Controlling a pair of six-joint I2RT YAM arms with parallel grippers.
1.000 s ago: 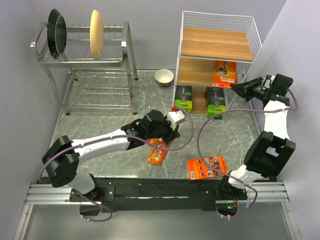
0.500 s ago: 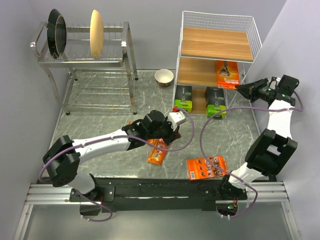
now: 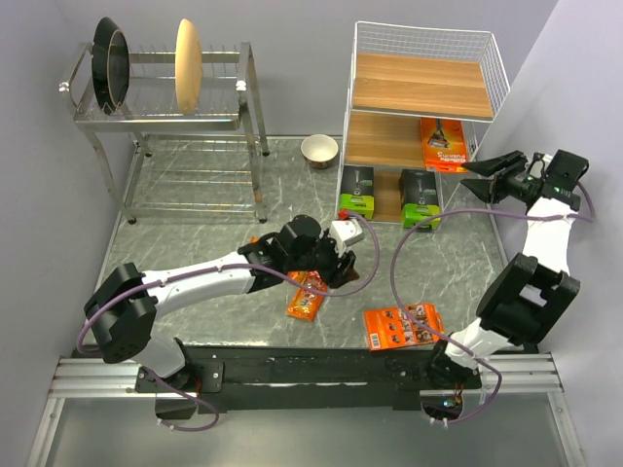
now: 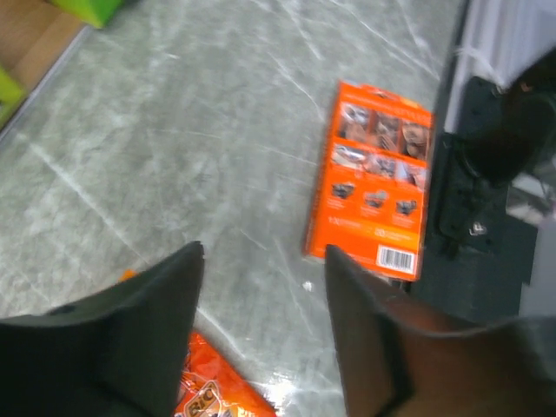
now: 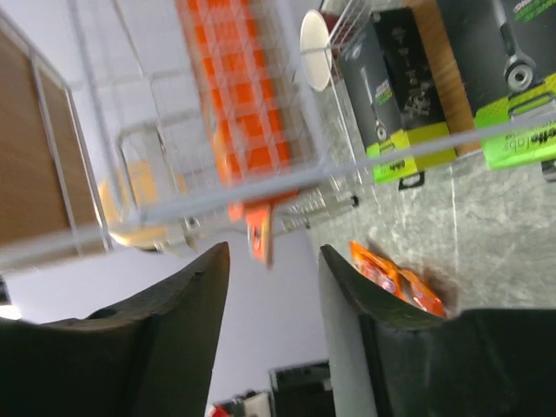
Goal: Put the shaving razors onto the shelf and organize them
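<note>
Left end effector: my left end effector [image 3: 334,269] hung low over the desk [image 3: 195,248]; its fingers were spread wide; nothing sat between them
Right end effector: my right end effector [image 3: 487,175] was raised beside the right wall of the shelf [image 3: 419,88], pointing toward it; its fingers were apart and empty
Grey boxes: the left grey box [image 3: 358,191] and the right grey box [image 3: 421,198] stood side by side on the bottom board, lime-green ends to the front
Shelved orange card: the shelved orange card [image 3: 443,144] stood at the right end of the middle board
Loose orange card: the loose orange card [image 3: 402,326] lay flat on the desk near my bases, well apart from the shelf
Blister packs: the blister packs [image 3: 305,303] lay close together on the desk, right under my left end effector; my left wrist view caught part of one and a small bit of another
Bowl: the bowl [image 3: 319,150] sat on the desk just left of the shelf
</note>
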